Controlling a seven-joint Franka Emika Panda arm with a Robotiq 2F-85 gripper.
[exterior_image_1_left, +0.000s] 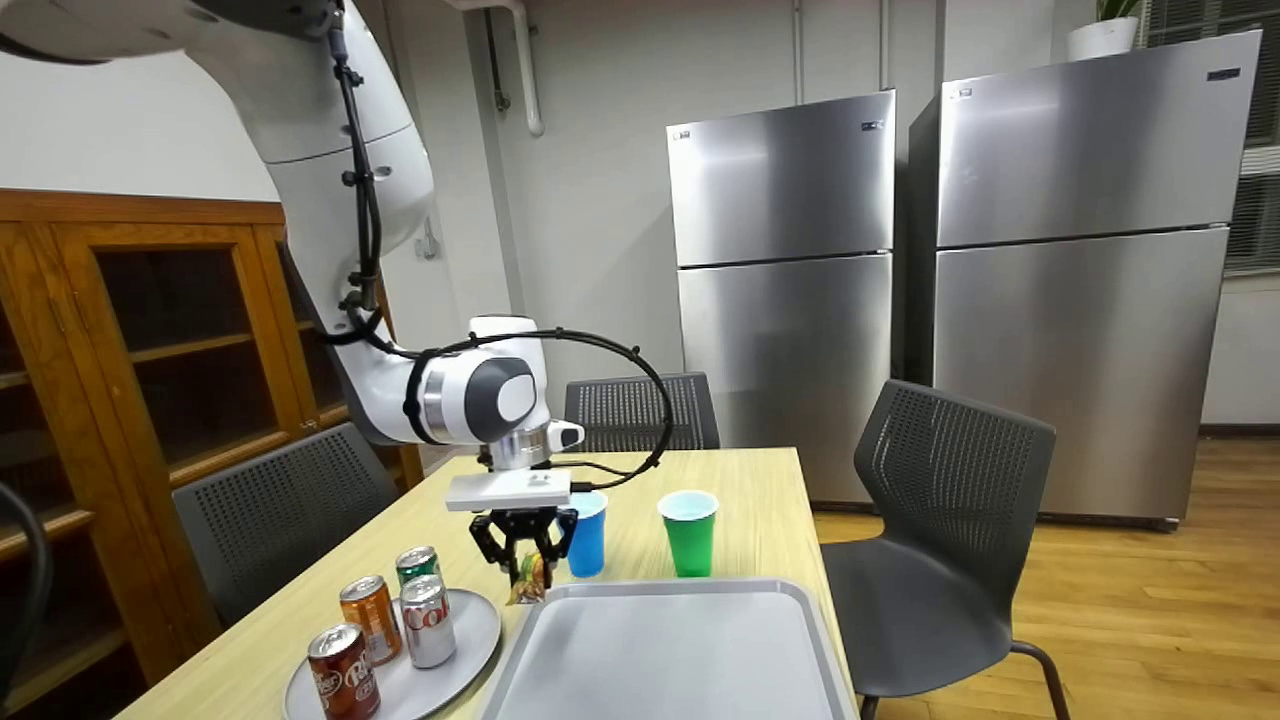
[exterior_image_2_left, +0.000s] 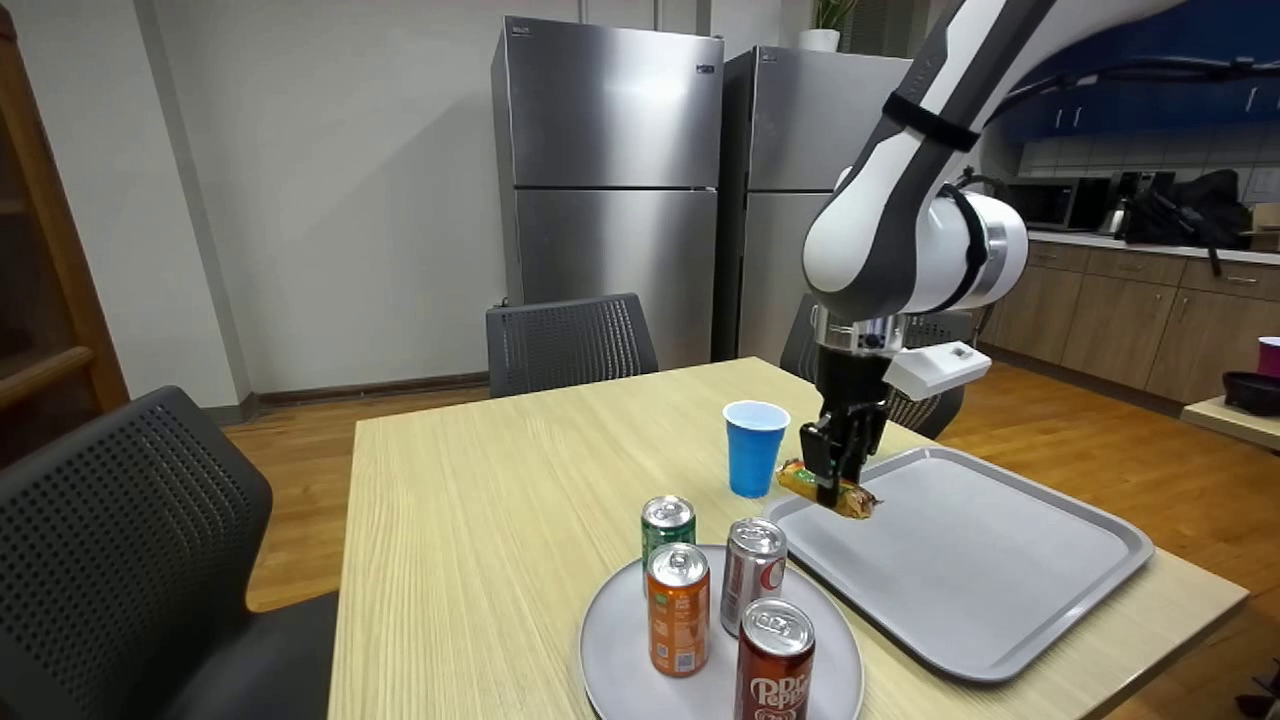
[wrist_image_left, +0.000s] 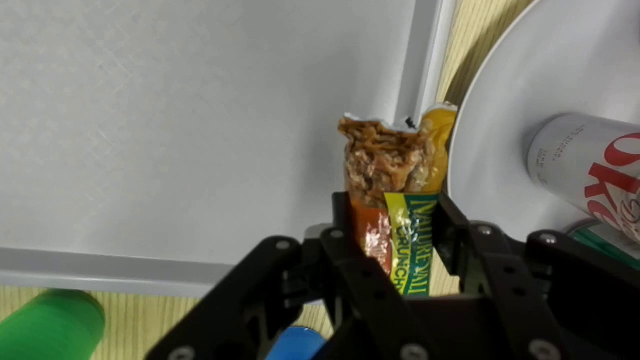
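Wrapped bar (exterior_image_1_left: 531, 578): in an exterior view it hangs from the arm (exterior_image_1_left: 320, 190) by a corner of the grey tray (exterior_image_1_left: 670, 655); I'd call this the carrying stage, gripped and not set down.
Cups: the blue cup (exterior_image_1_left: 587, 540) stands just behind the jaws, the green cup (exterior_image_1_left: 690, 540) near it on the desk (exterior_image_1_left: 765, 520).
Tray: in an exterior view the bar looks raised by its edge, both ends poking past the jaws; to my eye the next move calls for a steady grip and clearance over the rim.
Cans: orange can (exterior_image_2_left: 678, 612), Diet Coke can (exterior_image_2_left: 752, 575), Dr Pepper can (exterior_image_2_left: 775, 660) and green can (exterior_image_2_left: 667, 520) stand upright on the round plate (exterior_image_2_left: 612, 650), apart from the bar.
Jaws: the wrist view shows them drawn in to the bar's width, pressing both sides.
Crunchy wrapper (wrist_image_left: 411, 235): label up between the fingers (wrist_image_left: 447, 220), its end overlapping the tray's rim; how high, I can't tell.
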